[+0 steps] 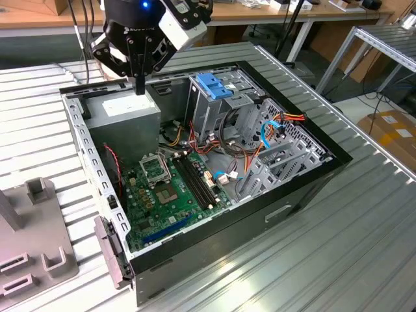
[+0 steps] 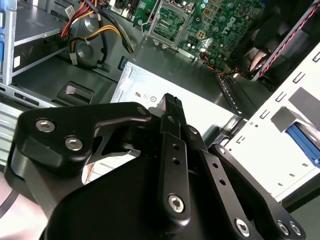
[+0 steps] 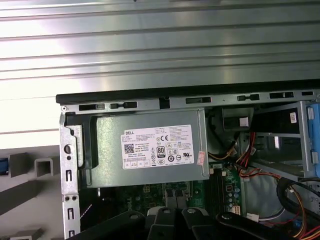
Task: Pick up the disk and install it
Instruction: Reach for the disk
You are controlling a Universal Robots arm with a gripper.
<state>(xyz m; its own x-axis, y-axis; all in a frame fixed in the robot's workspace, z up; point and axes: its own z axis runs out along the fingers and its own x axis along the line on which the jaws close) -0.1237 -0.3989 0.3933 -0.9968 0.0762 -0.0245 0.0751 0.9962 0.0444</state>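
Note:
My gripper (image 1: 140, 88) hangs over the far left corner of the open computer case (image 1: 312, 179), just above the grey power-supply box (image 1: 127, 110) with its white label. Its black fingers (image 2: 171, 101) are pressed together with nothing between them. In the second wrist view a blue-edged piece (image 2: 303, 139) lies in a grey holder outside the case wall. It may be the disk's side rail, and the rest of the disk is out of view. The blue-topped drive cage (image 1: 214, 84) stands inside the case, to the exterior view's right of the gripper.
The green motherboard (image 1: 169, 188) lies on the case floor with red, orange and blue cables (image 1: 273, 130) near the metal bays. A grey fixture (image 1: 32, 240) with slots sits on the ribbed metal table (image 1: 351, 260) at the exterior view's left.

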